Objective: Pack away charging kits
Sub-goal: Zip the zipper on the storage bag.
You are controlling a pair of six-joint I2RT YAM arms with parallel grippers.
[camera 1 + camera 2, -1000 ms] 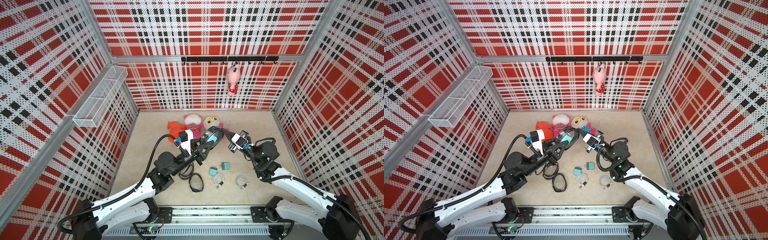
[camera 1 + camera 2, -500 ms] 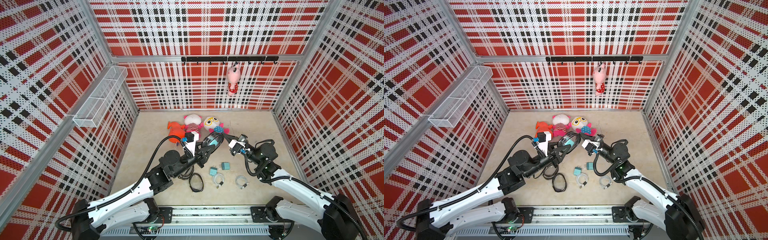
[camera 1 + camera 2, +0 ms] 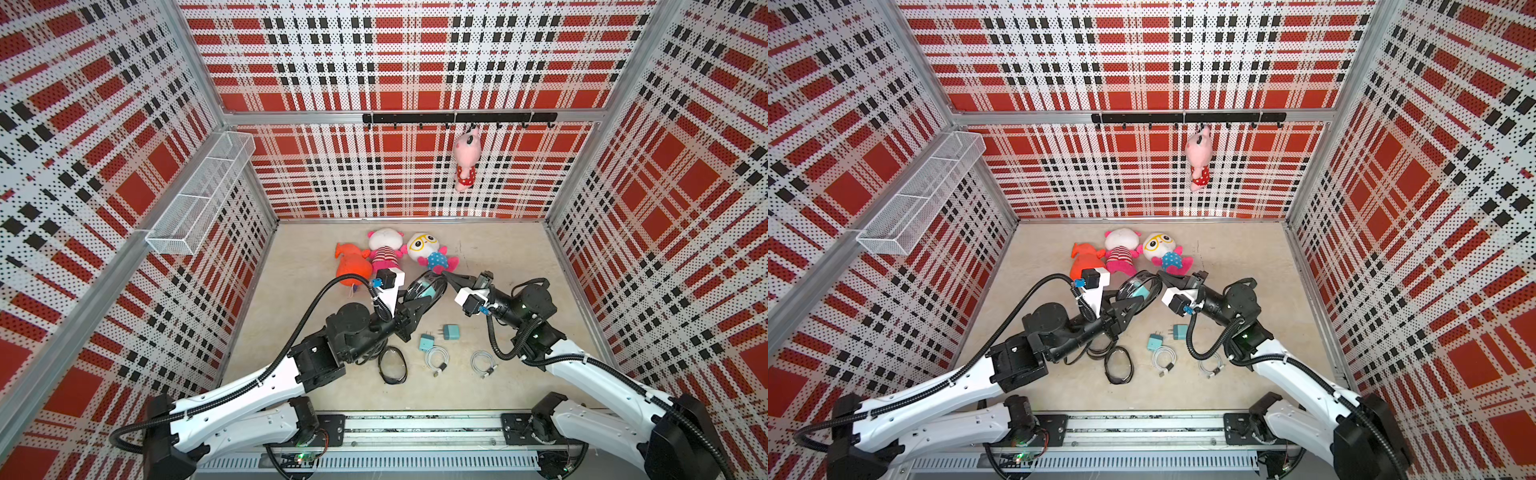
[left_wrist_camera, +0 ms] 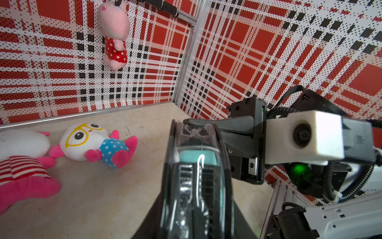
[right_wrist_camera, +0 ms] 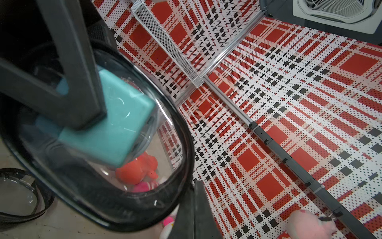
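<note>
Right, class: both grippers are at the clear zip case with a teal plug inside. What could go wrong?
The right gripper is closed at the zip rim of the clear case; if it slips, the zip may not close. The left gripper holds the case aloft, so a hard tug could twist it loose and spill the teal adapter.
</note>
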